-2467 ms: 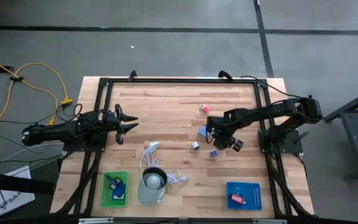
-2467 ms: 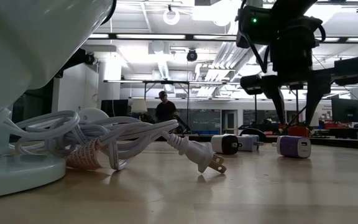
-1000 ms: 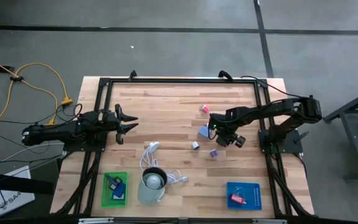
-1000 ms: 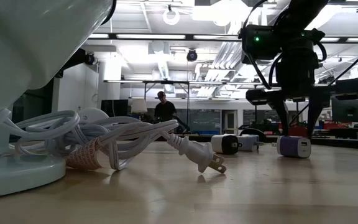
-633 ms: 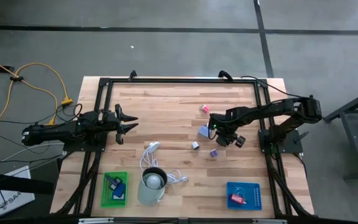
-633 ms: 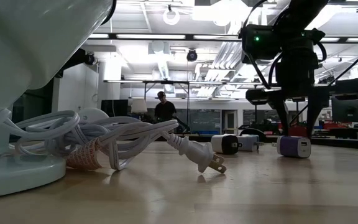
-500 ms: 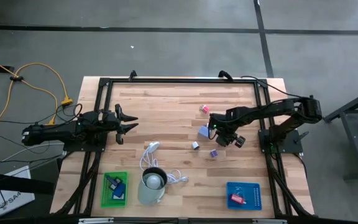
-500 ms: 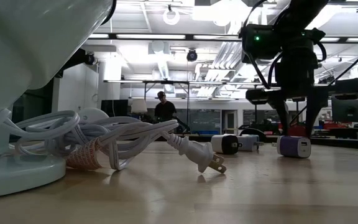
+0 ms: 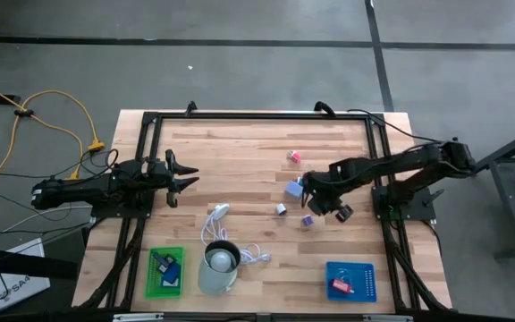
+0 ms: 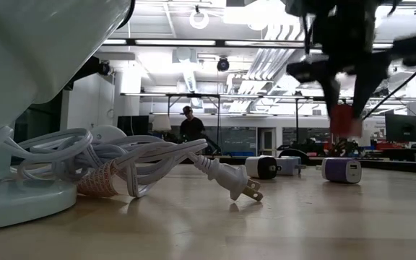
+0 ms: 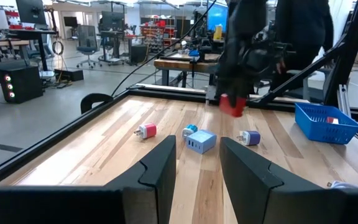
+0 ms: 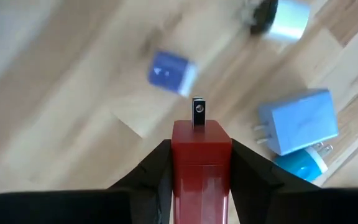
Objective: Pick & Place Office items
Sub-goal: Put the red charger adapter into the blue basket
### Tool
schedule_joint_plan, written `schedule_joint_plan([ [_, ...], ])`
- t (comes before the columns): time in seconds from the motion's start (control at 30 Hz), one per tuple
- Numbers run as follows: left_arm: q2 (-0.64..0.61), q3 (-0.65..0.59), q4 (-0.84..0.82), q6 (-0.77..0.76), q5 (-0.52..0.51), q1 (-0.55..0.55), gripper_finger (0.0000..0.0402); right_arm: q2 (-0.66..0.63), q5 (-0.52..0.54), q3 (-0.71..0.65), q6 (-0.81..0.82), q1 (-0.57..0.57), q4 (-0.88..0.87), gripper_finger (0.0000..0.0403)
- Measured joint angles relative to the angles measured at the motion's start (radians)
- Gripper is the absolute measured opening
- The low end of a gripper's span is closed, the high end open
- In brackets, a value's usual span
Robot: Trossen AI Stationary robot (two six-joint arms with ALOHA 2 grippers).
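Note:
My right gripper (image 12: 201, 163) is shut on a small red block (image 12: 201, 146) with a metal prong, above the table's middle right (image 9: 318, 200). The red block (image 10: 343, 119) also shows in the low view and the left wrist view (image 11: 232, 104). Below it on the wood lie a blue charger (image 9: 292, 189), a purple piece (image 9: 308, 220), a white-and-cyan piece (image 9: 281, 208) and a pink piece (image 9: 294, 156). My left gripper (image 11: 197, 171) waits open at the table's left edge (image 9: 186, 178). My right gripper pinches the red block by two opposite sides (image 12: 178, 155) between its two fingers. The fingers come from above, pointing steeply down. The block hangs below them, its metal prong (image 12: 197, 112) pointing down, lifted clear of the table.
A green tray (image 9: 153, 284) with small pieces stands at the near left and a blue tray (image 9: 365, 268) with a red piece at the near right. A pale lamp (image 9: 219, 266) and a white coiled cable (image 9: 215, 224) lie between them.
My right gripper has taken hold of the red block, which stood on the table between its fingers. It has risen with the block, rolling its wrist. The block now hangs clear of the wood.

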Motion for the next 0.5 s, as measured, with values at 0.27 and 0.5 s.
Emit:
schedule_joint_plan([
  [0.27, 0.000, 0.000, 0.000, 0.000, 0.000, 0.000, 0.0120, -0.022, 0.005, 0.098, 0.338, 0.154, -0.062, 0.0111],
  [0.5, 0.000, 0.000, 0.000, 0.000, 0.000, 0.000, 0.0120, -0.048, 0.032, 0.100, 0.643, 0.292, -0.075, 0.0112],
])
